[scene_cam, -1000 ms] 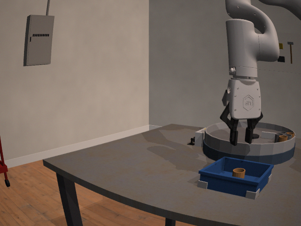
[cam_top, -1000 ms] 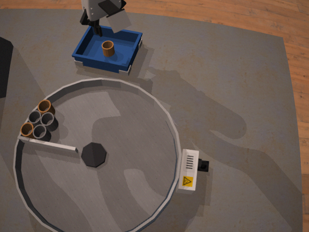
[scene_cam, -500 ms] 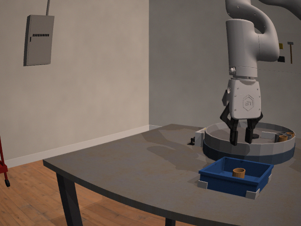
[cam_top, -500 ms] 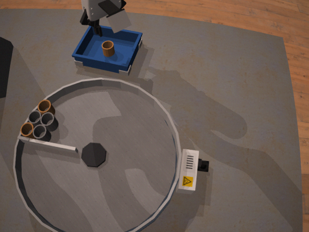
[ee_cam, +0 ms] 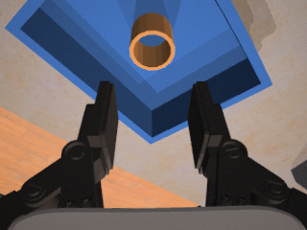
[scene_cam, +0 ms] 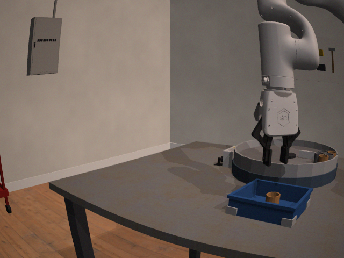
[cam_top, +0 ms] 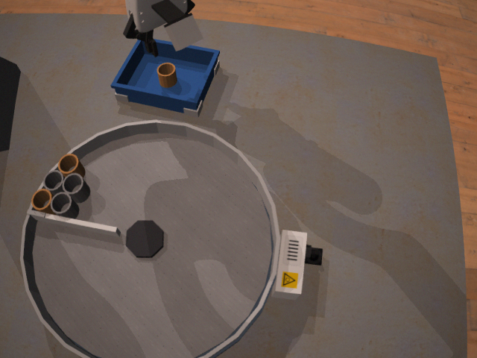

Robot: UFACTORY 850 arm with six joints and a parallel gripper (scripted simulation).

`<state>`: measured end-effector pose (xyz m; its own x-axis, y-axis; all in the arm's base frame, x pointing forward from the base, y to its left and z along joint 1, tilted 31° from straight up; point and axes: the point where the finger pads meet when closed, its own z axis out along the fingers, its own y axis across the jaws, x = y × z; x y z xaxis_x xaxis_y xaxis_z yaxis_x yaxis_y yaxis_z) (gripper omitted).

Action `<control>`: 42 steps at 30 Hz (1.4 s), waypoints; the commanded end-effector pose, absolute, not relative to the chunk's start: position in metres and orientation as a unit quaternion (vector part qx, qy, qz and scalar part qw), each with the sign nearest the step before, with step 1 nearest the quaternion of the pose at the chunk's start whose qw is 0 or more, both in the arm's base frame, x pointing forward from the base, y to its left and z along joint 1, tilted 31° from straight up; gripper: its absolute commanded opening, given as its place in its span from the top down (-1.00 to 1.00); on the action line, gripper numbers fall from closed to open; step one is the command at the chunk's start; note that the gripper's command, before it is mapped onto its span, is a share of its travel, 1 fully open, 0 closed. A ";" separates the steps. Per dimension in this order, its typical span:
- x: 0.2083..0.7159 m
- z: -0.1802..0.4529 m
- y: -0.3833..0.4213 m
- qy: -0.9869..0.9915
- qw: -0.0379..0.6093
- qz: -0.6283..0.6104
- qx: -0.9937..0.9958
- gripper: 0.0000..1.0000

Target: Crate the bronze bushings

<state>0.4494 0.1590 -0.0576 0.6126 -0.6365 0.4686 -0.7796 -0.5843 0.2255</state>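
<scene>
in the exterior view, nearest, a blue crate is seen on the table, with one bronze bushing standing upright in it. above it the gripper is held with jaws apart and nothing between them. farther back, two bronze bushings and three steel bushings are clustered on the turning table.

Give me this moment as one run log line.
gripper: open, empty, above crate | bronze bushing: upright in crate | turning table: two bronze, three steel bushings | step: fetch bronze
</scene>
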 end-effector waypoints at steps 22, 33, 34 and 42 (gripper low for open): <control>0.414 -0.030 0.106 -0.471 0.195 0.187 0.840 0.06; 0.355 0.012 0.020 -0.568 0.171 0.210 0.777 0.06; 0.350 0.016 0.012 -0.577 0.168 0.212 0.771 0.06; 0.321 0.036 -0.030 -0.621 0.156 0.221 0.736 0.06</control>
